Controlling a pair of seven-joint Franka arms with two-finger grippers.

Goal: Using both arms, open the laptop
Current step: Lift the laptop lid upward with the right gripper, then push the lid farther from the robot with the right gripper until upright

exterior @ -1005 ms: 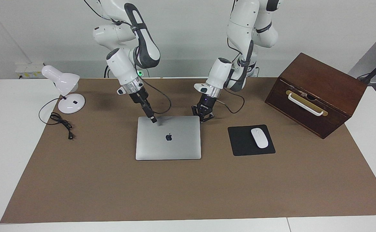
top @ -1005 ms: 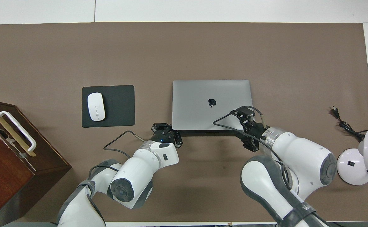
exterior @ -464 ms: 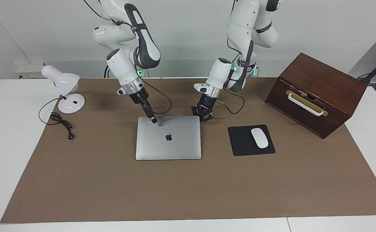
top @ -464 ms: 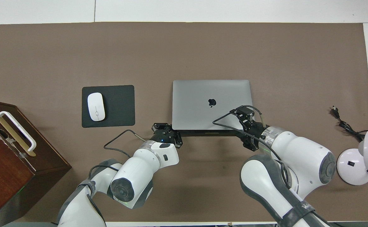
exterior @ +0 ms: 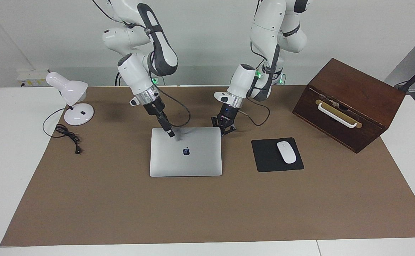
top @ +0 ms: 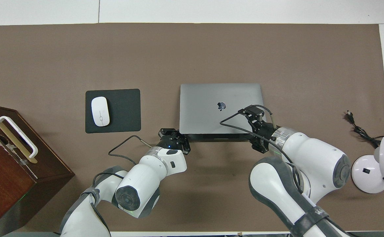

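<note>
The silver-grey laptop (exterior: 193, 160) lies mid-table on the brown mat, logo up; it also shows in the overhead view (top: 208, 98). Its edge nearer the robots is lifted a crack, with a dark gap under the lid. My right gripper (exterior: 171, 134) comes down steeply onto that edge, toward the right arm's end, and is wide open; in the overhead view the right gripper (top: 253, 114) covers that corner. My left gripper (exterior: 224, 129) is low at the laptop's other near corner, fingers spread, touching or just beside it; in the overhead view the left gripper (top: 174, 133) is there too.
A black mouse pad (exterior: 264, 158) with a white mouse (exterior: 286, 152) lies beside the laptop toward the left arm's end. A brown wooden box (exterior: 349, 103) with a white handle stands past it. A white desk lamp (exterior: 73, 99) and its cable (exterior: 67, 137) are at the right arm's end.
The right gripper has risen slightly and the lid's near edge has lifted a little with it. The left gripper has stayed at its corner.
</note>
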